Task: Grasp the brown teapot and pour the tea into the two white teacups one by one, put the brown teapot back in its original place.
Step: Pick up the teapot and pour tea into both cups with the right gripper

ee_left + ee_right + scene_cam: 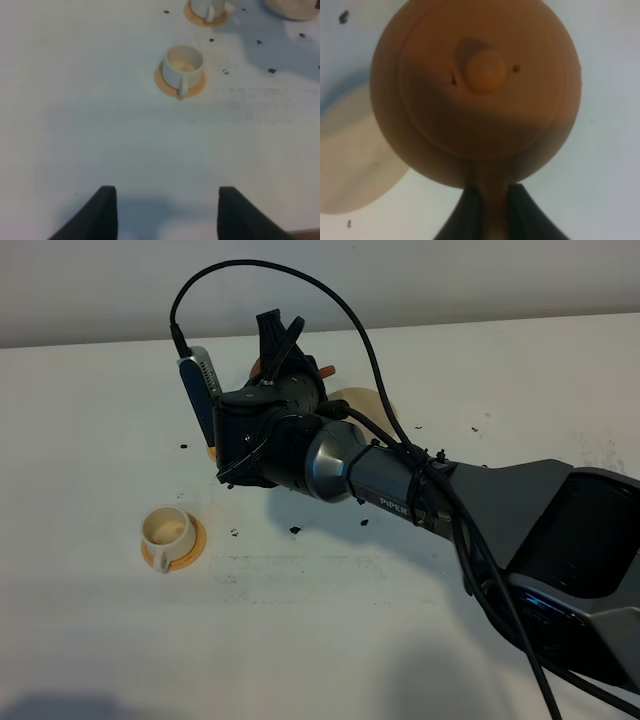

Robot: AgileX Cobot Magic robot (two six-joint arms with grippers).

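Note:
My right gripper [490, 200] is shut on the loop handle of the brown teapot [480, 90], seen from above with its knobbed lid. In the high view the right gripper [275, 340] hides most of the teapot [257, 367]. The pale beige coaster [358, 400] lies uncovered just beside it and also shows in the right wrist view [350, 165]. One white teacup [168, 532] stands on its orange saucer at front left. The left wrist view shows that cup [182, 66] and the second cup [204, 7] farther off. My left gripper [167, 210] is open and empty over bare table.
Small black specks [296, 530] are scattered on the white table [330, 620]. The right arm [420, 490] stretches across the table from the right. A sliver of orange saucer [212, 451] shows under the wrist. A grey wall runs along the back.

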